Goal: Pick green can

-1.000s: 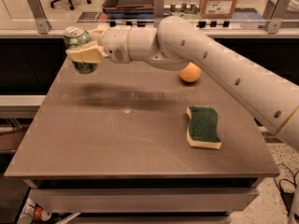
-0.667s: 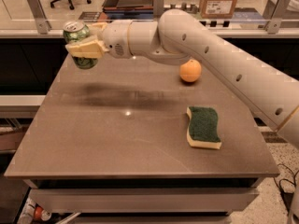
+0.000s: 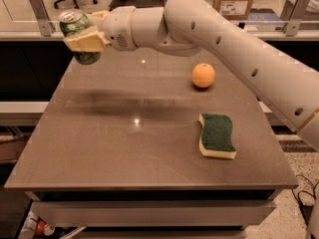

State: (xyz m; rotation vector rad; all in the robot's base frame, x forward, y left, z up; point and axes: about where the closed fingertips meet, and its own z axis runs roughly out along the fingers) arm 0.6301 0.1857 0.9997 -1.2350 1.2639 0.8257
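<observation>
The green can [image 3: 79,36] is upright with its silver top showing, held in the air above the table's far left corner. My gripper [image 3: 84,40] is shut on the green can, with one pale finger [image 3: 85,41] across the can's front. The white arm reaches in from the right, over the back of the table. The can's lower end hangs clear of the table top [image 3: 124,133].
An orange [image 3: 203,75] sits at the back right of the table. A yellow sponge with a green top [image 3: 217,135] lies at the right front. Behind the table runs a railing with posts, with a cardboard box [image 3: 235,0] beyond it.
The arm has lifted the green can a little higher and slightly to the left. The orange and sponge have not moved.
</observation>
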